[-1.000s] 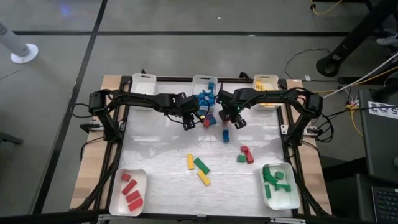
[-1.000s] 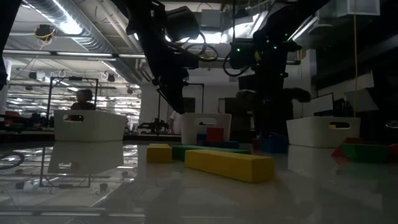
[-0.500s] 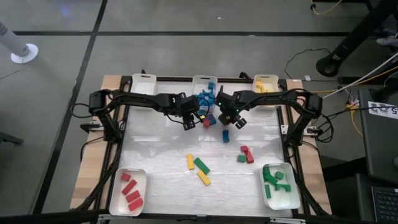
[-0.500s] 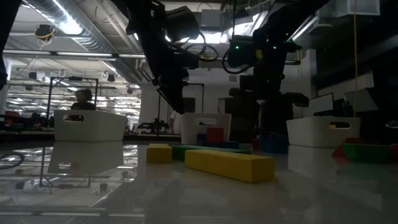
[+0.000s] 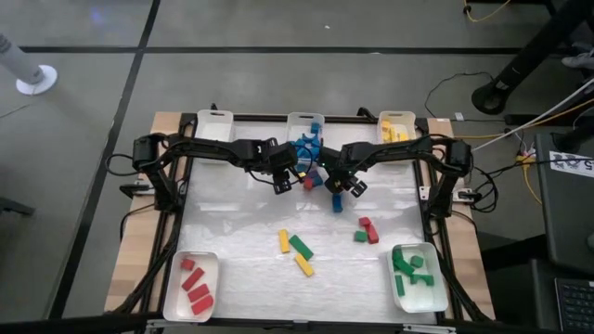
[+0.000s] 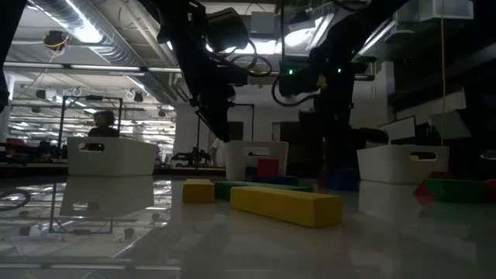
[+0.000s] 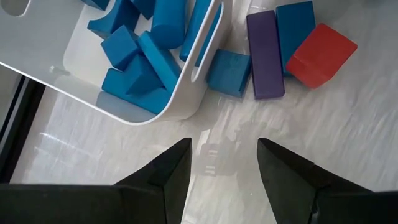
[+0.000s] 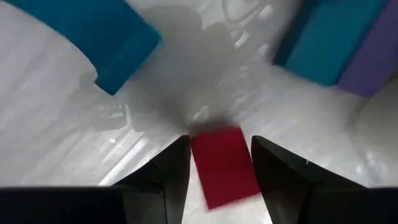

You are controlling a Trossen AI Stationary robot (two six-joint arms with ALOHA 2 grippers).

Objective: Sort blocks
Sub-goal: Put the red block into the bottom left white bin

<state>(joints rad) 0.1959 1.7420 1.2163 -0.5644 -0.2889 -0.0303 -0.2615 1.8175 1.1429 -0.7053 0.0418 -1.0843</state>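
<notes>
I read the right gripper (image 8: 214, 165) as spread, its fingers straddling a red block (image 8: 225, 165) on the table (image 5: 241, 241) just in front of the blue tray (image 7: 124, 109). Left gripper (image 7: 217, 165) hovers spread near that tray, empty. Beside the tray lie a blue cube (image 7: 229, 73), a purple bar (image 7: 265, 55) and another blue block (image 7: 296, 31).

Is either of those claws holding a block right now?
The right gripper straddles a small red block; it is not gripping it. The left gripper is open, empty.
</notes>
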